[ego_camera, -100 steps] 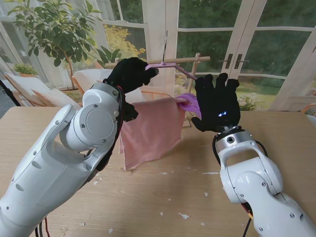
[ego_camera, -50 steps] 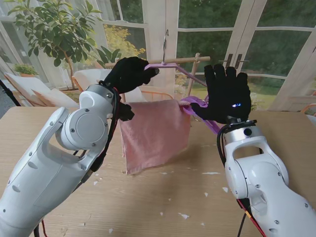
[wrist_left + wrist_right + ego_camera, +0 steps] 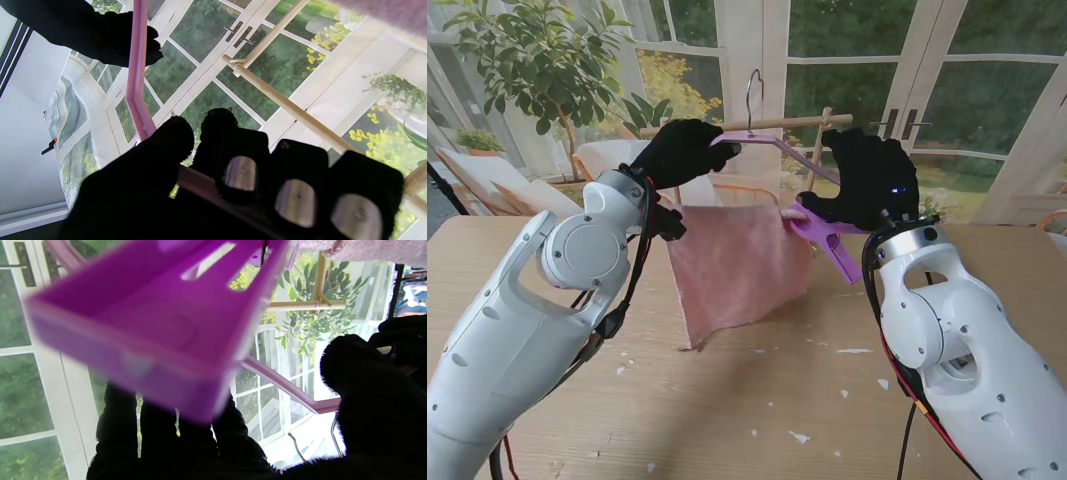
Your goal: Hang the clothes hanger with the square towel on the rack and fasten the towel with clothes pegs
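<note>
Left robot hand (image 3: 689,150) grips hanger (image 3: 777,143) beside rack (image 3: 799,122).

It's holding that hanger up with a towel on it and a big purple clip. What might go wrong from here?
The hook looks not yet seated on the wooden rack, so the pink hanger could miss the bar or tip when the left robot hand lets go. The pink towel hangs unevenly and might slide off. The purple peg sits at the towel's corner by the right robot hand; whether it grips is unclear.
</note>
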